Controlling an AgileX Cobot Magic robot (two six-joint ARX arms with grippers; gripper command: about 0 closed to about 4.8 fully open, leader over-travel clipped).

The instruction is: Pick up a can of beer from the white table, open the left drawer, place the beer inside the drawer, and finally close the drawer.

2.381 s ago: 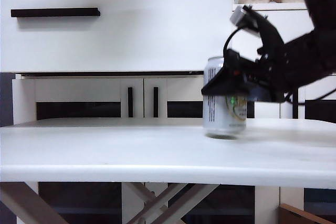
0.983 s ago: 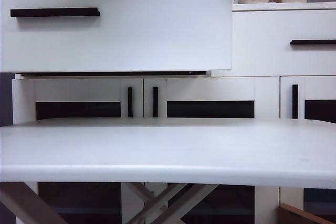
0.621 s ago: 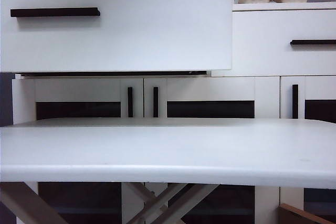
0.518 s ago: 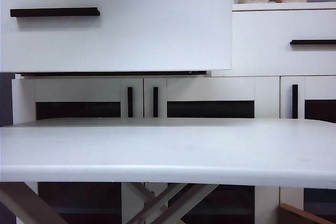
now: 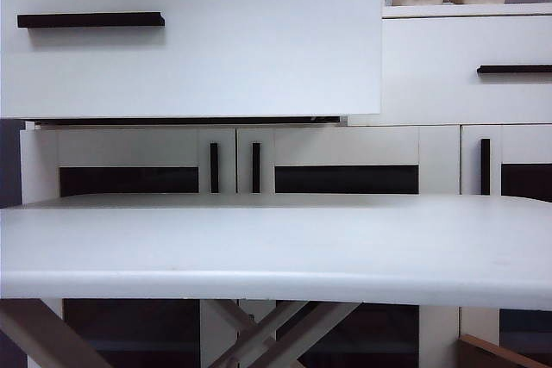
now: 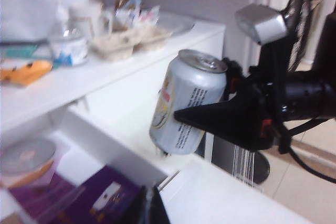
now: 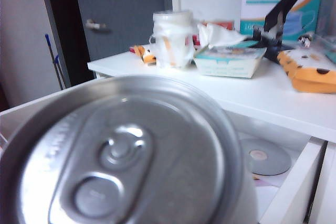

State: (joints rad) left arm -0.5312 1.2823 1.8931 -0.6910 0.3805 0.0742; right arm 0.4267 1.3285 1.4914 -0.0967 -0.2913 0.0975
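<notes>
Above the pulled-out left drawer (image 6: 105, 150) hangs the can of beer (image 6: 186, 100), tilted, its silver lid showing, clamped by the right tool (image 6: 210, 121) whose dark fingers (image 6: 205, 119) press against the can's printed side. From the right wrist view the can's top fills the frame, pull tab and all, with the open drawer's white wall below and a disc (image 7: 265, 157) lying inside. And the drawer is not bare: the left wrist view shows a purple packet (image 6: 102, 195) and a disc in a sleeve (image 6: 26, 156) in there, close under the can. The left tool (image 6: 148, 208) sits just at the near front wall of that drawer, its dark tips pressed together, closed on nothing that can be seen. Over on the cabinet top (image 6: 79, 82), behind the drawer, stand a small white pot (image 6: 71, 51), paper food trays (image 6: 126, 38) and something orange (image 6: 23, 72). The exterior view gives the white tabletop (image 5: 276, 247) with neither arm in sight, and the left drawer's white front with its black bar handle (image 5: 90, 20) looming large and forward of the twin drawer front (image 5: 466, 66) at the right edge; below, the cabinet doors with vertical black handles (image 5: 233, 167) are shut.
</notes>
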